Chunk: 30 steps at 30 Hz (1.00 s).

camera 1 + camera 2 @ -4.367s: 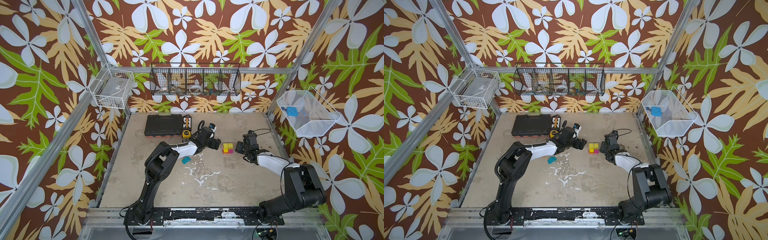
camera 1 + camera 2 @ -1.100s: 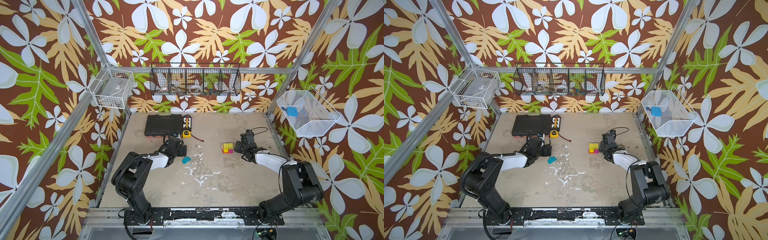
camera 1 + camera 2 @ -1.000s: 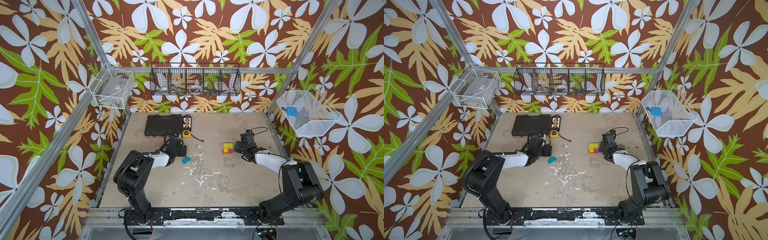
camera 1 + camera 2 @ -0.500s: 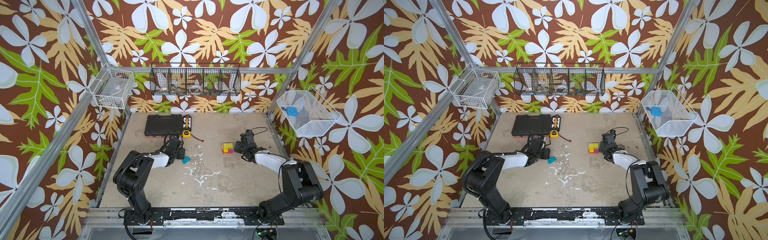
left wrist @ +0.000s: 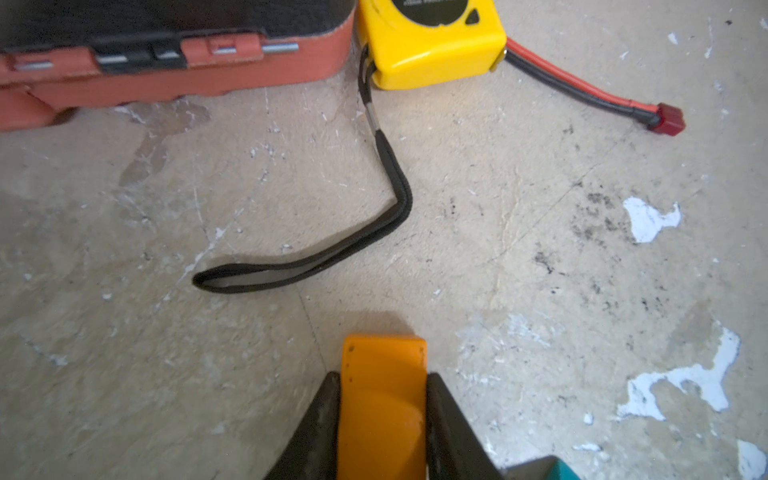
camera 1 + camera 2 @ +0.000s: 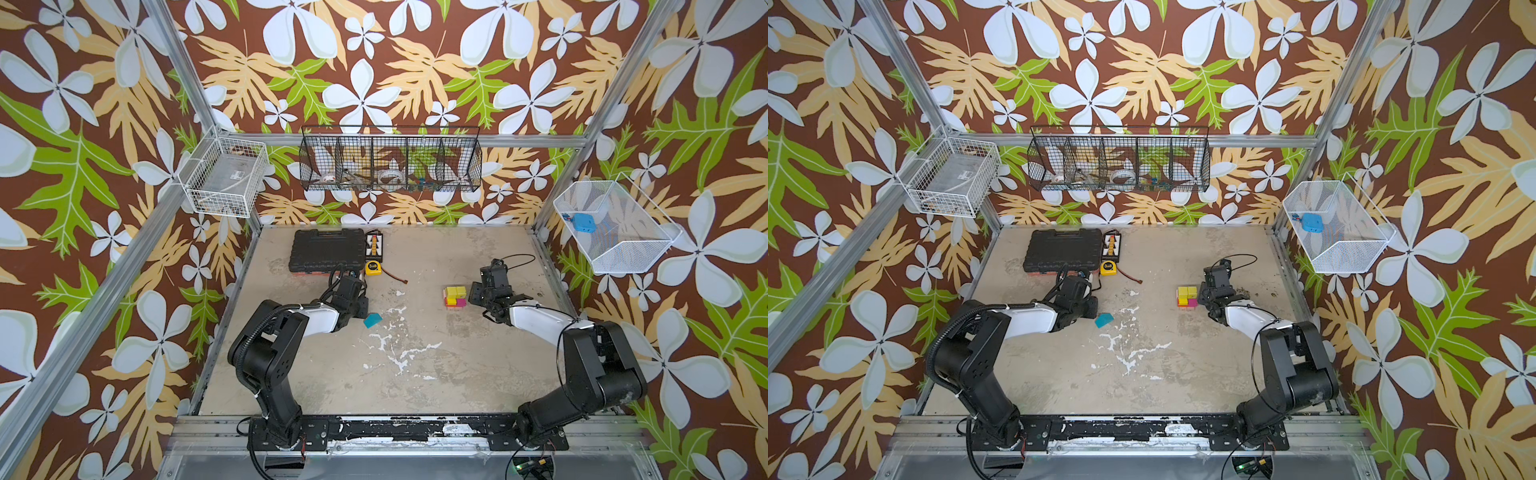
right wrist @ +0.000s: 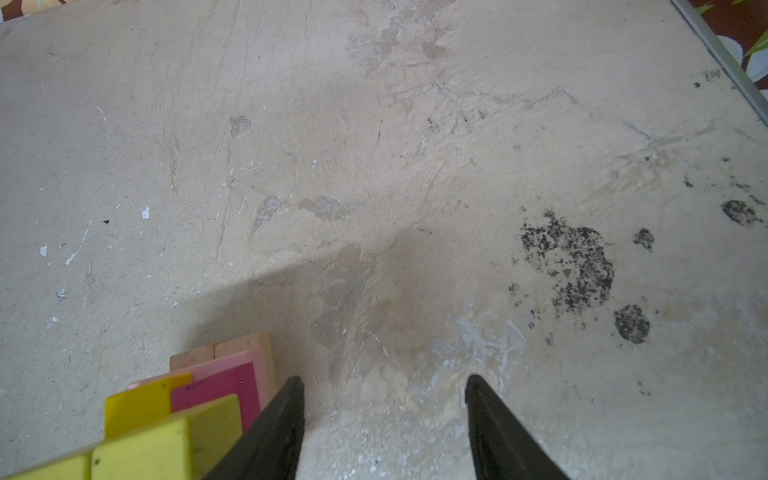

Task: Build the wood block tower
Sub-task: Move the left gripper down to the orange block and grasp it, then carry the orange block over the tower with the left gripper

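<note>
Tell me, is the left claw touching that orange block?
Touching. The left wrist view shows the left gripper clamped on both sides of the orange block.

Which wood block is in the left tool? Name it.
The orange wooden brick, pinched by the left tool; the teal wooden wedge lies loose, the rest form the tower.

The left arm (image 6: 320, 320) and right arm (image 6: 540, 320) were each built of bulky black joint housings and a white forearm shell. Thin black cables were looped along them. Black, tapered fingers (image 7: 270, 432) were fitted at the wrists.
</note>
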Motion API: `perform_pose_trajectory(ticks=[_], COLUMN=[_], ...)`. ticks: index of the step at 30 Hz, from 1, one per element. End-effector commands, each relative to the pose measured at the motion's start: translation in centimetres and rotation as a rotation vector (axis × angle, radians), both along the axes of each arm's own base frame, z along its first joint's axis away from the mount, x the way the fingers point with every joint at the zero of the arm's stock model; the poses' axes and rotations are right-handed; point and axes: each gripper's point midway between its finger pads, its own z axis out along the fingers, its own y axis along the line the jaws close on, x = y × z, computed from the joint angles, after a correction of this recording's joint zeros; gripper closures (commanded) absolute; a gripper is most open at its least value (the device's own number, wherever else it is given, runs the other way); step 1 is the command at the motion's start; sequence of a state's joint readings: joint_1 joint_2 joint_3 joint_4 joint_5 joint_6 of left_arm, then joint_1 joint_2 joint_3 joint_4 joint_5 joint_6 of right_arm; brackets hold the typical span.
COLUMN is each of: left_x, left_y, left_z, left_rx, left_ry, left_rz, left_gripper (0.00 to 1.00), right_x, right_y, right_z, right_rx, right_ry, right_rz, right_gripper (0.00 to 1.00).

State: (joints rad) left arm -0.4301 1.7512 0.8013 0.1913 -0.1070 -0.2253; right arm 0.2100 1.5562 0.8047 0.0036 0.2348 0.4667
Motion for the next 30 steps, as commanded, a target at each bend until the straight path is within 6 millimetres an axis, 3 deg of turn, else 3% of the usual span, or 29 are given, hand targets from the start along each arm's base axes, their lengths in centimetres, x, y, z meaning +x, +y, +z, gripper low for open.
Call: perform_pose_trajectory(ticks=[1,11,19,22,25,27,30], left_x=[-0.3,0.0,1.1,1.4,1.3,1.3,1.0], left_y=[0.0,-0.4,-2.3,-3.8,-6.1,-8.2,-11.3], left_z=[-0.2,0.4,6.0,8.4,10.6,11.9,13.5], left_rx=[0.005,0.001,-0.067,-0.079,-0.100,-0.118,-0.128], left_ry=[0.015,-0.003,-0.141,-0.191,-0.237,-0.261,-0.292], left_rz=[-0.010,-0.031,-0.079,-0.105,-0.160,-0.210,-0.289], left_gripper=[0.70,0.76,0.82,0.85,0.85,0.86,0.86], right_x=[0.0,-0.1,-2.2,-3.6,-5.0,-6.4,-8.6], right_y=[-0.1,-0.2,-1.9,-2.0,-0.8,-0.8,-1.1], right_z=[-0.1,0.1,2.2,4.6,8.6,11.4,14.0], right_rx=[-0.014,-0.013,0.052,0.137,0.234,0.300,0.405], right_ry=[0.007,0.003,-0.038,-0.053,-0.112,-0.169,-0.221], right_rz=[-0.003,-0.003,-0.073,-0.102,-0.066,-0.091,-0.169], right_gripper=[0.38,0.38,0.40,0.44,0.46,0.40,0.31])
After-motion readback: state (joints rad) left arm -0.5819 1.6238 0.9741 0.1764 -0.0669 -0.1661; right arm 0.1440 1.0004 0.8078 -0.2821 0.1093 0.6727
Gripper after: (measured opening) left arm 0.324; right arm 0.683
